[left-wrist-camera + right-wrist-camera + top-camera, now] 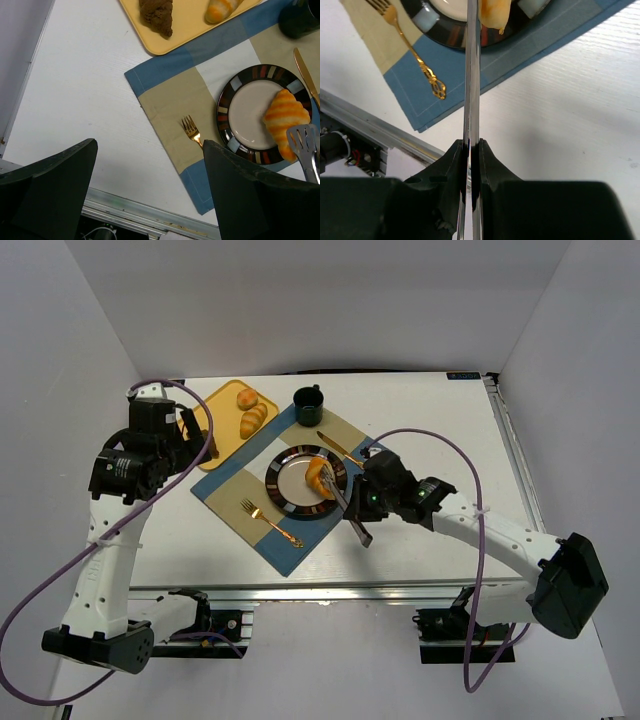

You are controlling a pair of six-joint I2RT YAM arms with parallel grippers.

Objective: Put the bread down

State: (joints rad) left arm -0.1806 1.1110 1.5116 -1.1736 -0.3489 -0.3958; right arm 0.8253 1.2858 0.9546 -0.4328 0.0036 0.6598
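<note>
Fingers [489, 167] clamp steel tongs [472, 75] beside the croissant [494, 11] on the plate [451, 36].

The chunk [156, 15] and roll [222, 9] run off the top edge of the left wrist view. The right wrist view cuts the croissant [493, 12], plate [440, 35] and tongs [471, 75] likewise.

A white table [440, 430] with a faint wood grain stands inside a plain, pale grey enclosure, shut in by a back wall [320, 300], a left wall [50, 350] and a right wall [590, 330]. An aluminium rail [330, 592] runs along the table's near edge, with pale floor [320, 680] below it. The light is even and the shadows soft
</note>
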